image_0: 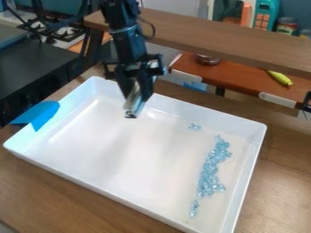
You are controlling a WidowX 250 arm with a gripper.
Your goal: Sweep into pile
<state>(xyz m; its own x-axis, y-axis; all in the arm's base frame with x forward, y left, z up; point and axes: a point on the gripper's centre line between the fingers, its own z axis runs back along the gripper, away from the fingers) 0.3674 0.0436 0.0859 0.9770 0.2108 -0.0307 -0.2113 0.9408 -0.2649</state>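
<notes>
Brown wood-grain table [72,205], bearing white rectangular tray [109,159]. Translucent pale-blue bits [209,175]: loose strip, view's right; small cluster [193,127] apart. Black mechanical gripper [132,113]: over tray's far part, gripping short silver bar. Step: gathering, seemingly unfinished; next, likely sweep cluster stripward.

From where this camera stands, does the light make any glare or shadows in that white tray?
Camera view: soft glare whitens the left part of the tray's floor; faint, soft-edged grey shadows lie across its middle, though I can't tell for certain what casts them. Also in the camera view, the clear bluish bits catch small glints.
</notes>
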